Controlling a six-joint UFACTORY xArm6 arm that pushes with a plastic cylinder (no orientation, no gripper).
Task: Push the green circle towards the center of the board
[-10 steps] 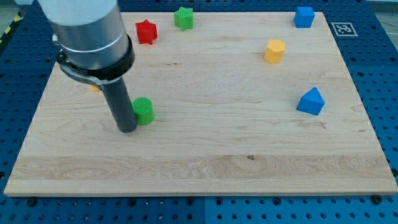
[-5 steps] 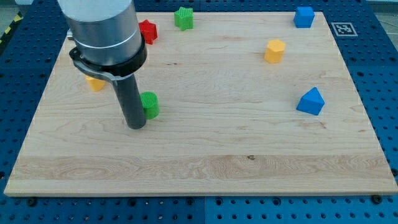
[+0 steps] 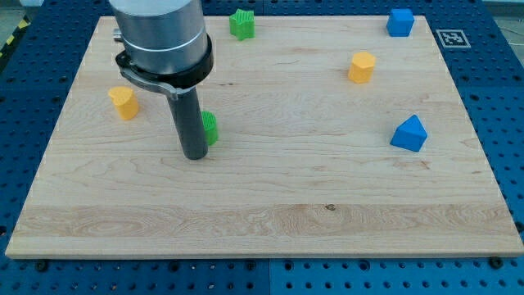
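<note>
My tip (image 3: 196,155) rests on the wooden board (image 3: 270,221), pressed against the view's left side of the green circle (image 3: 210,129), which peeks out from behind my rod on its right. I carry no pincer, only this bare rod, holding nothing. The green circle sits left of the board's middle. Relative to it: a yellow block (image 3: 124,102) lies well to the left, a green star (image 3: 241,24) far above, a yellow block (image 3: 361,67) up right, and a blue triangular block (image 3: 409,133) far right.
</note>
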